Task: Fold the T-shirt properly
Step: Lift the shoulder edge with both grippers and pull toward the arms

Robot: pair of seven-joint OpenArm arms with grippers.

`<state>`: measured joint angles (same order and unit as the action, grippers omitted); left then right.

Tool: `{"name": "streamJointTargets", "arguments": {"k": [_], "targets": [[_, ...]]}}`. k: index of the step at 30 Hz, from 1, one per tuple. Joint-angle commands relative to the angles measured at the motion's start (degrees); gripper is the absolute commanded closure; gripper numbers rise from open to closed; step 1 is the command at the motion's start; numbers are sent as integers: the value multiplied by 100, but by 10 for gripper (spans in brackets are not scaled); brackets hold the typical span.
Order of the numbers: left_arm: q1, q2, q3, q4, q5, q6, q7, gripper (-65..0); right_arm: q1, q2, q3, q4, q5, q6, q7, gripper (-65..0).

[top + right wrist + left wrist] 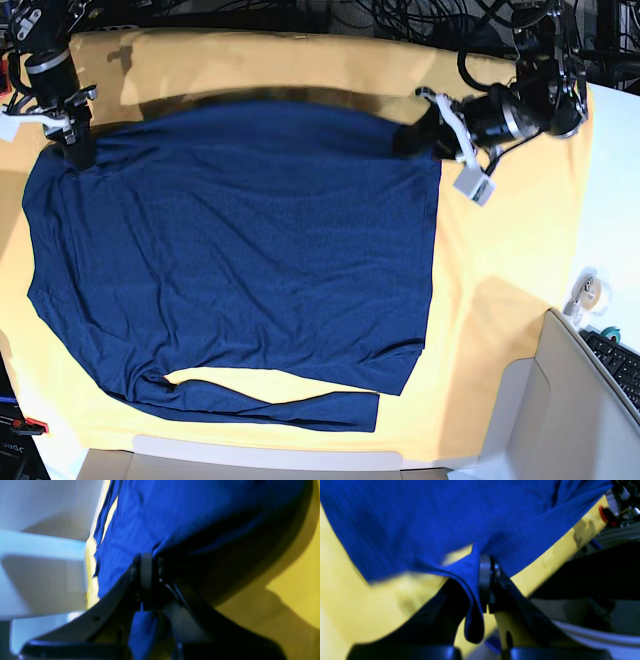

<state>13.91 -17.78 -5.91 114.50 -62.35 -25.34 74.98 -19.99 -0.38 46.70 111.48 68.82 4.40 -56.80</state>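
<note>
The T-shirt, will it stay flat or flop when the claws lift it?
Probably flop. The T-shirt looks thin and soft, bunching where the left claw pinches it. It probably weighs little and sags between there and the right claw.

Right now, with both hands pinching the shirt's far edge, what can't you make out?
- Base view: left hand and right hand tips, hidden by shirt and shadow.
- Left wrist view: fabric layers in the grip, blurred.
- Right wrist view: pinch point, dark.
- Collar: not identifiable.
- Small item on white surface: too small.
</note>
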Motion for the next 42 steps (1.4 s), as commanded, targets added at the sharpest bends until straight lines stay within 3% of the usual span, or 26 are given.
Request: {"name": "streamJointTargets", "arguments": {"k": [1, 10, 15, 20, 25, 30, 34, 42], "targets": [[-174, -55, -37, 80, -135, -20, -74, 0, 96, 16, 12, 91, 41, 74, 49, 0], [-833, -37, -29, -351, -91, -20, -100, 0, 526, 7, 12, 74, -442, 74, 58, 0], [-851, -55, 33, -1608, -82, -20, -100, -1, 526, -45, -41, -471, -1049, 74, 58, 0], [-868, -169, 33, -2408, -82, -20, -109, -8, 535, -63, -41, -911, -1198, 74, 40, 0], [-1053, -196, 15, -2408, -99, -20, -56, -54, 535, -45, -41, -946, -1198, 74, 22, 0], [-1062, -196, -29, -1599, -126, -28, -83, 0, 632, -36, -15, -621, -1154, 118, 22, 0], [-1193, -196, -37, -834, -126, -28, -109, 0, 808, -36, -24, -260, -1154, 118, 14, 0], [-1378, -196, -20, -1379, -73, -28, -469, 0, 1019, -36, -41, -577, -1207, 118, 14, 0]]}}
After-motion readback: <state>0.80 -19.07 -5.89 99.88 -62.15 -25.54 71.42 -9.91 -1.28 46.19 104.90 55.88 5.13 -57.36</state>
